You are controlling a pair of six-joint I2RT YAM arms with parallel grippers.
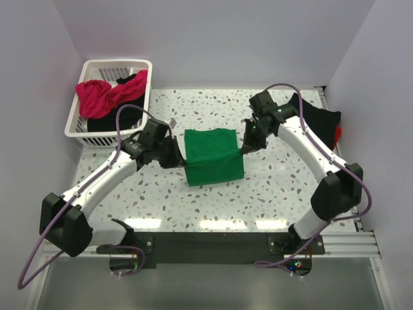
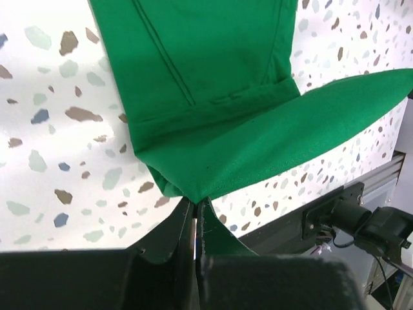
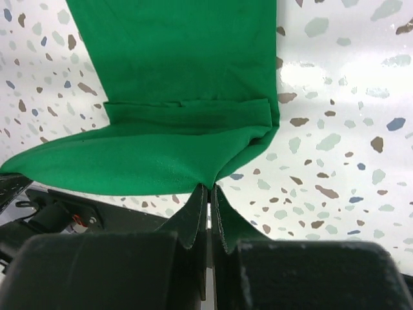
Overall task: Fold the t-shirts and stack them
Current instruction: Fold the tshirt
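— Looking over the surface, what do you see?
— A white terrazzo table (image 1: 284,187) with grey and brown flecks, boxed in by plain pale walls (image 1: 213,39). A black rail (image 1: 213,248) runs along its near edge.
— And the green t-shirt (image 1: 213,157)?
— Folded, at the middle of the table. The left gripper (image 1: 179,158) pinches its left edge and the right gripper (image 1: 244,150) its right edge. Each pair of jaws is pressed tight on a tuck of cloth.
— The others?
— A white slatted basket (image 1: 77,126) at the far left corner holds a magenta-pink shirt (image 1: 97,97) over a black shirt (image 1: 103,123). Another black garment (image 1: 321,119) lies at the far right edge, with red cloth (image 1: 338,134) beside it.
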